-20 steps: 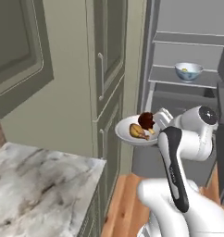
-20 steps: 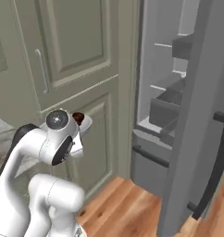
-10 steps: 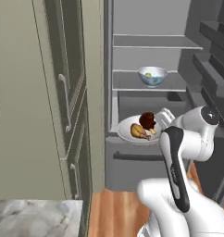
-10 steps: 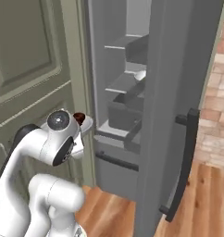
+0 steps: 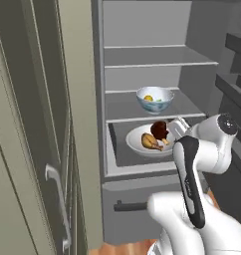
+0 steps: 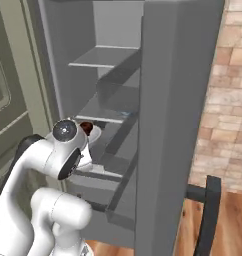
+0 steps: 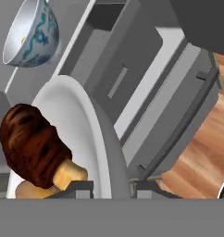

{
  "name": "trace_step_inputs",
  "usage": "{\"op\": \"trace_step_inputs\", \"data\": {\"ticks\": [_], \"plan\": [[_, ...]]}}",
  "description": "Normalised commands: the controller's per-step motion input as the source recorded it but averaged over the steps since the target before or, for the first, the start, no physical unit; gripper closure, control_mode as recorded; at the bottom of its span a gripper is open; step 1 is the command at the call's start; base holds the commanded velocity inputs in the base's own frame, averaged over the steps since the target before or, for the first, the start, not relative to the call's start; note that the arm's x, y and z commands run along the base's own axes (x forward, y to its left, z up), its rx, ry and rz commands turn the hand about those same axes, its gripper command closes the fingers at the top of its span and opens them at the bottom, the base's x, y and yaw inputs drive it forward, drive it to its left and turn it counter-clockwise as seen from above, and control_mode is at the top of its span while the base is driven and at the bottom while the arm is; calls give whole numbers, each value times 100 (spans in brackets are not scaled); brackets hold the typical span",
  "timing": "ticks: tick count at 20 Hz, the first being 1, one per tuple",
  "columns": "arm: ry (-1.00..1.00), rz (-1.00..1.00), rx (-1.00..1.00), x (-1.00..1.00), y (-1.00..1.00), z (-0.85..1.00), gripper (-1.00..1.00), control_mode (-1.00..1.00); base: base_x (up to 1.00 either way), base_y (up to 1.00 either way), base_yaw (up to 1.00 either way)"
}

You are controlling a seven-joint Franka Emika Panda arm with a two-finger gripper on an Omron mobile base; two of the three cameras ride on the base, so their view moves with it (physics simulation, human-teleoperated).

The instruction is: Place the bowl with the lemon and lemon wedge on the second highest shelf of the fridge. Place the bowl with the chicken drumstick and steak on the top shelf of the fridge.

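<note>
I held the plain white bowl (image 5: 148, 141) by its rim, my gripper (image 7: 111, 187) closed narrowly on the edge nearest me, one jaw inside the rim and one outside. The chicken drumstick (image 5: 150, 141) and the steak (image 5: 159, 130) lay together in it, touching, the steak on the side toward the fridge's back. The relation that governed the coming move was vertical: the top shelf (image 5: 157, 63) lay well above the held bowl and further into the cabinet, so the bowl needed lifting before it went forward. I judged that the bowl hung in front of the fridge, level with the compartment below the second highest shelf (image 5: 152, 116); exact depth could not be told. The bowl with the lemon and lemon wedge (image 5: 154, 99) already stood on that second shelf, upright, with the lemon (image 5: 148, 98) visible inside; its placement appeared complete. That bowl sat directly above and behind my load, so a straight rise risked striking the shelf's pale front edge or the patterned bowl. The open fridge door (image 6: 175, 125) with its racks stood to my right, limiting sideways clearance. A tall cabinet (image 5: 33, 124) closed the left side.
</note>
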Motion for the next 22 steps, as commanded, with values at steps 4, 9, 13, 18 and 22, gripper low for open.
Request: {"op": "trace_step_inputs", "data": {"ticks": [4, 9, 13, 18, 22], "plan": [[0, 0, 0, 0, 0, 0, 100, 100, 81, 11, -31], [-1, -9, 0, 0, 5, 10, 100, -100, 16, 3, -17], [-20, -13, 0, -9, 13, 64, 100, -100, 0, 0, 0], [-19, -10, 0, 0, 8, 61, 100, -100, 0, 0, 0], [-17, -7, 0, 0, 0, 53, 100, -100, 0, 0, 0]]}}
